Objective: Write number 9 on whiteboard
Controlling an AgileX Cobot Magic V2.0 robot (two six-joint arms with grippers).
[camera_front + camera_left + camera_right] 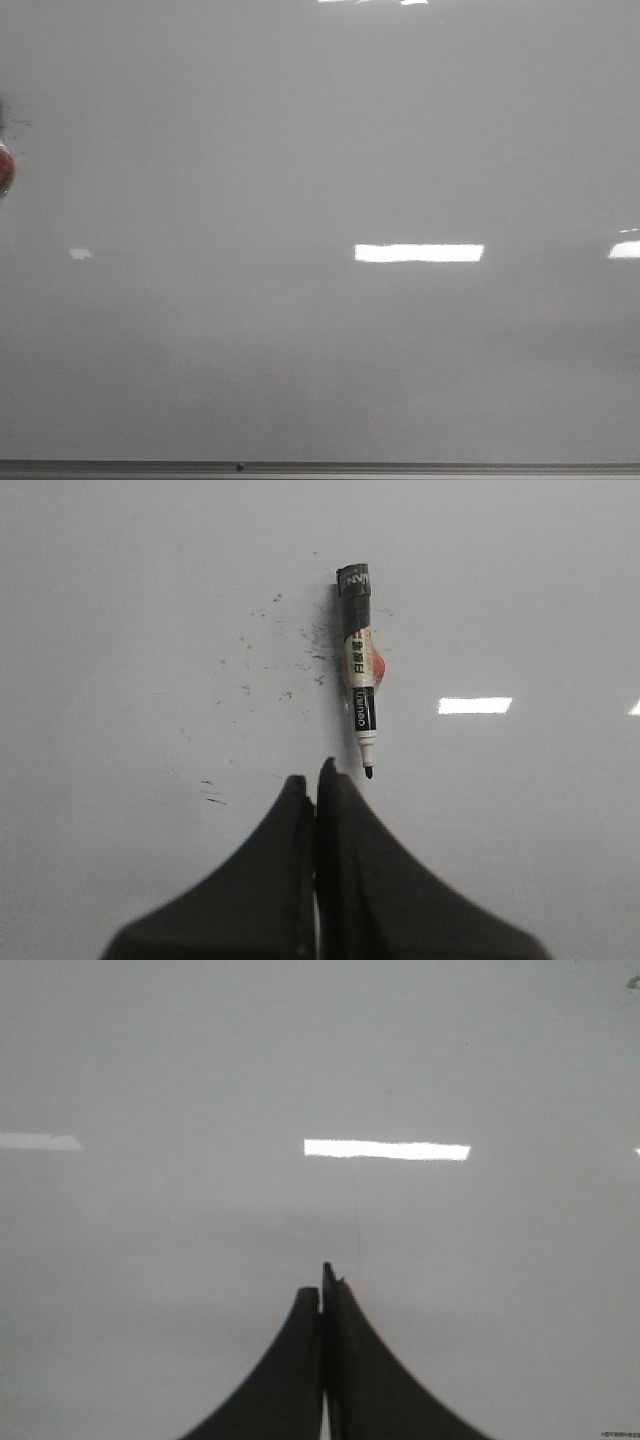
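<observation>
Whiteboard: The whiteboard (320, 150) fills the front view. It stands upright, likely so it can be written on. Bright light patches are seen on it.

Number 9: No number 9 is seen on the board in any view. It is judged that writing has not begun.

Edge: A thin grey edge strip (400, 467) is seen along the bottom side. Much open room is left for moving above it.

Left hand: The left hand (316, 780) is seen with its fingers pressed together. Nothing is held.

Right hand: The right hand (324, 1280) is also closed tight, with nothing held.

Marker: A black marker pen (358, 670) is stuck to the board just beyond the left hand, its tip pointed at the fingers. It is probably kept there to be picked up.

Marks: Small old ink specks (250, 660) are seen beside the marker.
</observation>
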